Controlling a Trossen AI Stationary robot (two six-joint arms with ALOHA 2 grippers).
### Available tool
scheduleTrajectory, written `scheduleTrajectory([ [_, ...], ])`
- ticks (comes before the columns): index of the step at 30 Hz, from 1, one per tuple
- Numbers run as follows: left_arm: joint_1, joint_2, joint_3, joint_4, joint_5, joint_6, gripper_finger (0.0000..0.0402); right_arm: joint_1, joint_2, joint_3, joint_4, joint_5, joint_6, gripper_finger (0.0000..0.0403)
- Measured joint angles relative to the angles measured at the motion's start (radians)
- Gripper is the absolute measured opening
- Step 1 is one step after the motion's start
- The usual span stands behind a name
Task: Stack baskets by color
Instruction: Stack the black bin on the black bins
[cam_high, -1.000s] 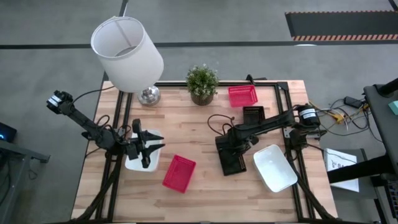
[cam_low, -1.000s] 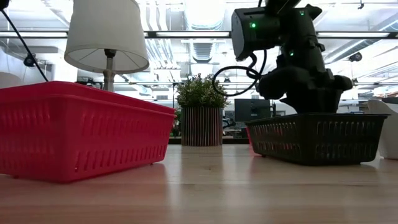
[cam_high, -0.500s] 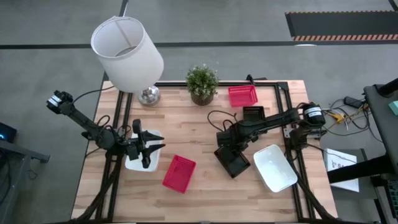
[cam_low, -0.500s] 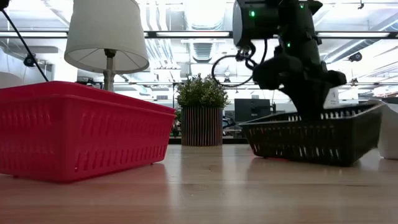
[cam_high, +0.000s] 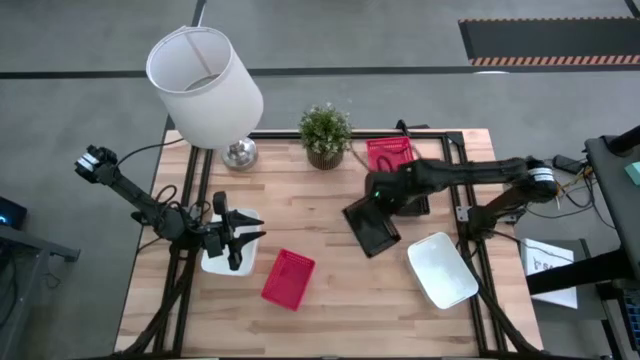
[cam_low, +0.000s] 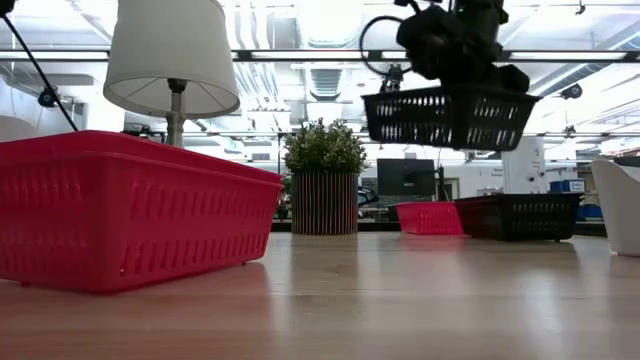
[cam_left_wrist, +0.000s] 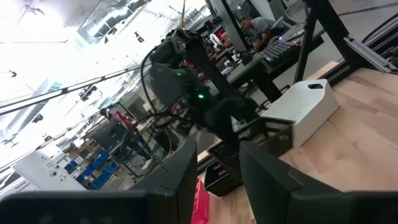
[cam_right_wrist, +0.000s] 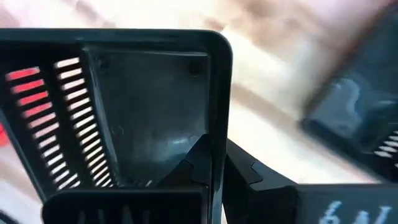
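My right gripper (cam_high: 384, 204) is shut on a black slotted basket (cam_high: 370, 226) and holds it in the air over the table's middle; in the low view this basket (cam_low: 450, 116) hangs well above the tabletop. A second black basket (cam_low: 520, 215) and a red basket (cam_high: 390, 152) rest on their bottoms at the far right. Another red basket (cam_high: 288, 278) lies near the front, and a white basket (cam_high: 442, 268) lies at the right. At the table's left, my left gripper (cam_high: 255, 237) stands open above a white basket (cam_high: 222, 260), with nothing between its fingers. My right gripper pinches one side wall of the black basket at its rim (cam_right_wrist: 216, 134). One finger (cam_right_wrist: 198, 163) is inside the basket and the other (cam_right_wrist: 244, 171) outside. The fingers come from above, slanting down. The basket hangs below them, clear of the table, slightly tilted.
A tall lamp with a big white shade (cam_high: 205, 85) and a small potted plant (cam_high: 325, 135) stand along the far edge. Black frame rails run down the table's left and right sides. Bare wood lies between the front red basket and the white basket at the right.
My right gripper has risen and gone toward the table's far edge with the black basket. The basket lay flat on the table, then tipped with one end raised, and now hangs clear of the tabletop.
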Motion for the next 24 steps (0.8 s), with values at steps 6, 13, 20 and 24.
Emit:
scheduleTrajectory([
  [6,0.000,0.000,0.000,0.000,0.000,0.000,0.0105,-0.122,-0.090,-0.001,-0.170,0.044,-0.044,0.0008],
  [13,0.000,0.000,0.000,0.000,0.000,0.000,0.0105,-0.319,-0.152,-0.023,-0.207,0.058,-0.158,0.0008],
  [20,0.000,0.000,0.000,-0.001,0.000,0.000,0.0105,-0.539,-0.181,-0.050,-0.250,0.049,-0.301,0.0008],
  [24,0.000,-0.001,0.000,-0.001,0.000,0.000,0.0105,-0.633,-0.187,-0.062,-0.249,0.017,-0.372,0.0008],
])
